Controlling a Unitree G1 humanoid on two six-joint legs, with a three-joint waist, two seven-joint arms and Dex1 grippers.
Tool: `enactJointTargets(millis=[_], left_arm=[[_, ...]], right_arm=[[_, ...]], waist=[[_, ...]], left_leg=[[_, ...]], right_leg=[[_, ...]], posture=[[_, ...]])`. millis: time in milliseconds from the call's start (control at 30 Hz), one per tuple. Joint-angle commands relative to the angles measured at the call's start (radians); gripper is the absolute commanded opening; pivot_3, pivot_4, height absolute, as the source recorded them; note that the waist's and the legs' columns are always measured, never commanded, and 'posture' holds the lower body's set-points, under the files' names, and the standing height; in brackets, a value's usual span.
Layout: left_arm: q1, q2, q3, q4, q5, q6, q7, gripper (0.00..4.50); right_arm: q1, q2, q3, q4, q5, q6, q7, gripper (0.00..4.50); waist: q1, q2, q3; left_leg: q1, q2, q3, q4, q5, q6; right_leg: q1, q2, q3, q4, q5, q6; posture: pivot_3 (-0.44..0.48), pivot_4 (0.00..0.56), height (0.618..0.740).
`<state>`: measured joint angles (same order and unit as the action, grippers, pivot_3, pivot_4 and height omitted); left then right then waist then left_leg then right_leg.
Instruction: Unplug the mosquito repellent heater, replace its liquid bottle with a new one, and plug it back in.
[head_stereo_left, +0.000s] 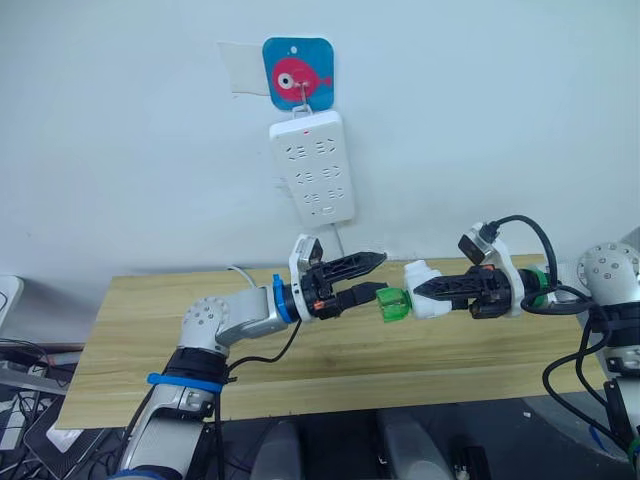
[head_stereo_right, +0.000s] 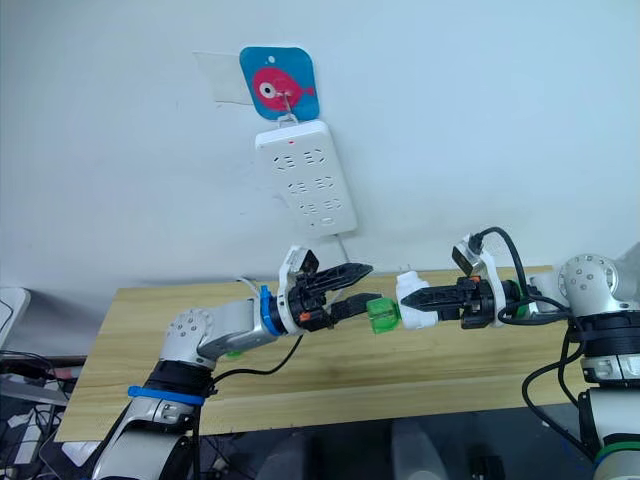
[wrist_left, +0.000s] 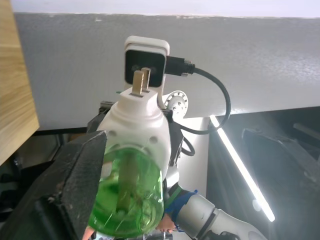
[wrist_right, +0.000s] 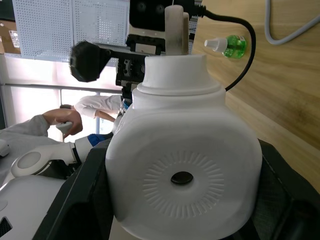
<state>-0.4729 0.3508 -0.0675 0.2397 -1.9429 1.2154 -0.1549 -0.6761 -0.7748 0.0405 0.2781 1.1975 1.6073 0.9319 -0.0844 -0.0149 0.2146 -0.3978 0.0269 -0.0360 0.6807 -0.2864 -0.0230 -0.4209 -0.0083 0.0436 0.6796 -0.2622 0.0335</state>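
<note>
The heater (head_stereo_left: 425, 286) is off the power strip (head_stereo_left: 313, 166) and held in mid-air over the table (head_stereo_left: 120, 330), clamped between the fingers of the right gripper (head_stereo_left: 422, 290). A green bottle (head_stereo_left: 393, 303) sticks out of its base toward the left gripper (head_stereo_left: 378, 276). That gripper's jaws are parted: the lower finger touches the bottle, and the upper one stands clear above it, so it has no firm hold yet.

In the right wrist view a second green bottle (wrist_right: 227, 46) with a white cap lies on the table, well apart from the heater.

Unplugging looks done. I judge the swap to be under way. I cannot tell whether the fitted bottle is the old one or the new one. Finishing the swap and plugging back into the strip remain.
</note>
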Motion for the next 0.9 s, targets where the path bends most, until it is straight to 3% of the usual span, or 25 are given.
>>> enactJointTargets(millis=[33, 133, 200, 300, 367, 400, 467, 600, 667, 767, 900], left_arm=[[0.035, 0.078, 0.07, -0.092, 0.061, 0.02, -0.045, 4.46], [0.042, 0.17, 0.114, -0.201, 0.257, -0.024, -0.184, 4.46], [0.035, 0.254, 0.103, -0.329, 0.465, -0.13, -0.364, 4.46], [0.05, 0.368, 0.029, -0.494, 0.82, -0.414, -0.648, 4.46], [0.083, 0.399, -0.023, -0.562, 1.061, -0.666, -0.77, 4.46], [0.11, 0.387, -0.057, -0.565, 1.254, -0.926, -0.818, 4.46], [0.162, 0.333, -0.092, -0.528, 1.508, -1.351, -0.89, 4.46], [0.159, 0.228, -0.082, -0.284, 1.817, -2.058, -0.883, 4.46], [0.105, 0.168, -0.037, -0.122, 1.987, -2.361, -0.806, 4.46], [0.03, 0.074, 0.015, 0.036, 2.159, -2.593, -0.707, 4.46], [-0.044, -0.015, 0.096, 0.153, 2.37, -2.697, -0.581, 4.46]], right_arm=[[-0.016, -0.01, -0.01, -0.001, 0.011, 0.007, 0.008, 2.99], [-0.017, -0.007, -0.016, 0.013, -0.005, 0.007, 0.012, 2.99], [-0.022, -0.003, -0.023, 0.028, -0.013, 0.007, 0.012, 2.99], [-0.035, 0.003, -0.029, 0.053, -0.018, 0.007, 0.011, 2.99], [-0.047, 0.007, -0.029, 0.069, -0.025, 0.007, 0.017, 2.99], [-0.059, 0.012, -0.028, 0.084, -0.027, 0.007, 0.018, 2.99], [-0.079, 0.022, -0.028, 0.107, -0.032, 0.007, 0.02, 2.99], [-0.108, 0.039, -0.029, 0.141, -0.037, 0.007, 0.016, 2.99], [-0.125, 0.044, -0.025, 0.155, -0.021, 0.007, 0.011, 2.99], [-0.135, 0.042, -0.012, 0.153, 0.009, 0.007, 0.008, 2.99], [-0.139, 0.04, -0.005, 0.15, 0.033, 0.007, -0.004, 2.99]], waist=[[-0.001, 0.0, 0.0], [0.001, 0.0, 0.0], [0.003, 0.0, 0.0], [0.007, -0.001, 0.002], [0.015, -0.001, 0.002], [0.019, -0.001, 0.002], [0.023, 0.0, 0.003], [0.05, 0.0, 0.003], [0.057, 0.0, 0.003], [0.064, 0.0, 0.003], [0.06, 0.0, 0.003]], left_leg=[[0.0, 0.0, 0.0, 0.0, 0.0, 0.0], [0.0, 0.0, 0.0, 0.0, 0.0, 0.0], [0.0, 0.0, 0.001, 0.0, 0.0, 0.0], [0.0, 0.0, 0.006, -0.002, 0.0, -0.001], [0.0, 0.0, 0.008, -0.003, 0.0, -0.001], [0.0, 0.0, 0.009, -0.003, 0.0, -0.001], [0.0, 0.0, 0.011, -0.004, 0.0, -0.002], [-0.002, 0.001, 0.011, -0.004, 0.0, -0.002], [-0.002, 0.001, 0.011, -0.004, 0.0, -0.001], [-0.003, 0.0, 0.011, -0.003, 0.0, -0.001], [-0.005, -0.001, 0.012, -0.002, 0.0, -0.001]], right_leg=[[0.0, 0.0, 0.0, 0.0, 0.0, 0.0], [0.0, 0.001, -0.001, 0.0, 0.0, 0.0], [0.0, 0.001, -0.002, 0.0, 0.0, 0.0], [0.0, 0.001, 0.0, -0.001, 0.0, -0.001], [0.0, 0.0, 0.001, -0.003, 0.0, -0.001], [0.0, 0.0, 0.002, -0.004, 0.0, -0.001], [0.0, -0.001, 0.003, -0.007, 0.0, -0.001], [-0.001, -0.002, 0.001, -0.009, 0.001, -0.003], [-0.001, -0.002, 0.001, -0.009, 0.001, -0.003], [0.0, -0.006, 0.0, -0.008, 0.002, -0.002], [0.001, -0.011, 0.001, -0.012, 0.005, 0.004]], posture=[[-0.089, 0.22, 0.74], [-0.074, 0.22, 0.74], [-0.064, 0.22, 0.74], [-0.046, 0.217, 0.74], [-0.04, 0.216, 0.74], [-0.04, 0.216, 0.74], [-0.035, 0.215, 0.74], [-0.035, 0.216, 0.74], [-0.039, 0.216, 0.74], [-0.042, 0.215, 0.74], [-0.062, 0.22, 0.74]])
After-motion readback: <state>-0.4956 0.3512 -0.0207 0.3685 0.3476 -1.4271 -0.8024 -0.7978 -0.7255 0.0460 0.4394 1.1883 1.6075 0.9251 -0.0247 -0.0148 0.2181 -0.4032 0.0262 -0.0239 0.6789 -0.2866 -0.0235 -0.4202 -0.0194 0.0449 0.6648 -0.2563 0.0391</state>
